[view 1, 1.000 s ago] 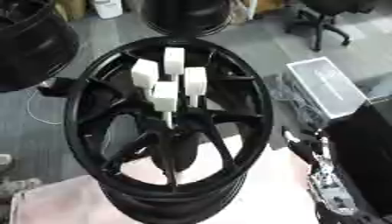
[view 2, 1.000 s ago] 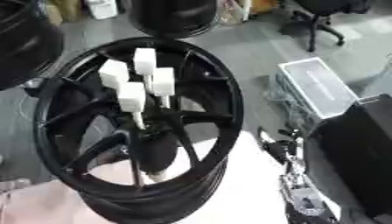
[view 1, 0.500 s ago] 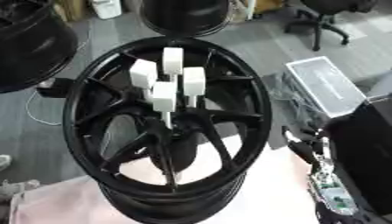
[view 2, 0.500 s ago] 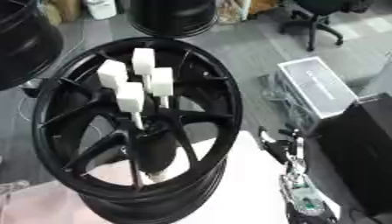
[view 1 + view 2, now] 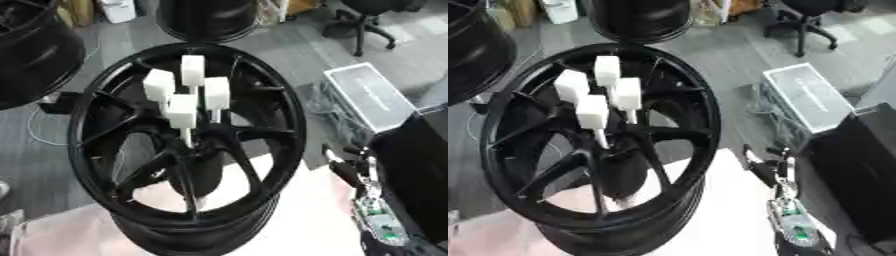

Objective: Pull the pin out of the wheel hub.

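A black wheel hub [image 5: 290, 125] stands on the pale table, tilted toward me. Several pins with white block heads rise from its centre: one in front [image 5: 181, 111], one at the left [image 5: 159, 85], one at the back [image 5: 192, 70] and one at the right [image 5: 216, 93]. My right hand [image 5: 354, 172] shows at the lower right, beside the hub's rim and apart from it. Its fingers point forward, relaxed and open, and hold nothing. My left hand appears in neither view.
The pale pink table [image 5: 302, 222] lies under the hub. Other black wheels stand at the top left [image 5: 35, 50] and top centre [image 5: 210, 17]. A grey case [image 5: 372, 95] lies on the floor at the right, a black box [image 5: 420, 170] sits beside my right hand, and an office chair [image 5: 363, 17] is behind.
My right hand has stayed at about the same height and place. The pins stand in the hub as before.
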